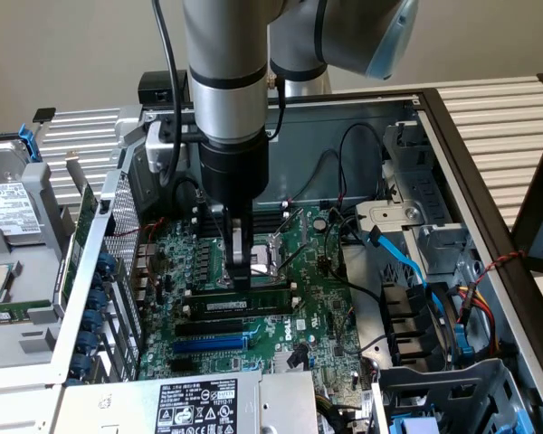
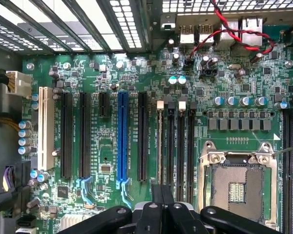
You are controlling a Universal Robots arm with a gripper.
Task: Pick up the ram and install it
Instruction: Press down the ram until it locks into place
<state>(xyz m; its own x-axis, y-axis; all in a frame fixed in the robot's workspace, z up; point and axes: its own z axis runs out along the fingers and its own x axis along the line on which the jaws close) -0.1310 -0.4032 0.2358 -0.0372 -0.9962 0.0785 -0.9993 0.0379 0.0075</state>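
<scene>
Nearest the wrist camera, black gripper (image 2: 162,207) fingers stand closed together over the memory slots (image 2: 176,141), just above the ram (image 2: 160,146) seated edge-on in the outermost slot. Moving rightward across the green motherboard (image 2: 234,87): white slot (image 2: 45,127), blue expansion slot (image 2: 122,139), ram, then the CPU socket (image 2: 237,183)

Black cables (image 1: 344,149) and blue cables (image 1: 407,262) are crowding the exterior view's right; above the blue slot (image 1: 210,344), room is staying free.
</scene>
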